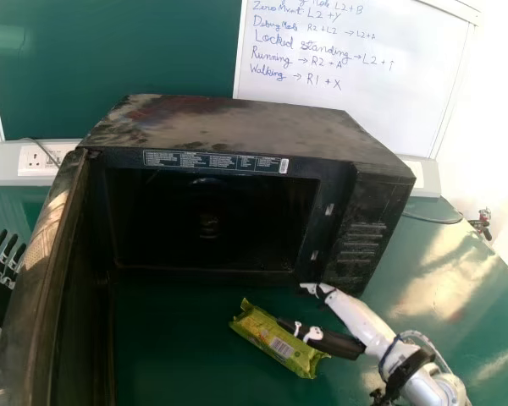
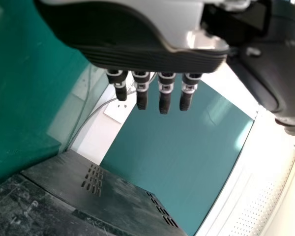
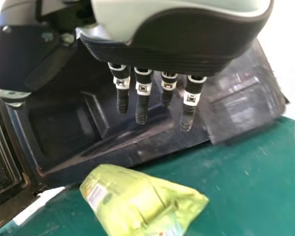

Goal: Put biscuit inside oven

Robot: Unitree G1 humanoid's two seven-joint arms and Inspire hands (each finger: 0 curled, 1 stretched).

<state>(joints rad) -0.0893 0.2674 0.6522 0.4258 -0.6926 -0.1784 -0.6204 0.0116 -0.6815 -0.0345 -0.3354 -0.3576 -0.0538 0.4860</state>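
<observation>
The black oven (image 1: 212,224) stands on the green table with its door (image 1: 46,288) swung wide at the left. A green biscuit packet (image 1: 275,340) lies on the table before the oven's cavity. My right hand (image 1: 334,340) is beside the packet's right side, fingers extended and overlapping its edge, not curled round it. In the right wrist view, my right hand (image 3: 142,93) has straight fingers, with the biscuit packet (image 3: 137,201) apart from them. My left hand (image 1: 4,262) is at the far left, outside the door; in the left wrist view, the left hand (image 2: 152,88) has straight fingers.
A whiteboard (image 1: 356,68) with handwriting stands behind the oven. Socket strips (image 1: 38,161) sit at the back on both sides, with a cable (image 1: 436,220) on the right. The open door stands between my left hand and the packet.
</observation>
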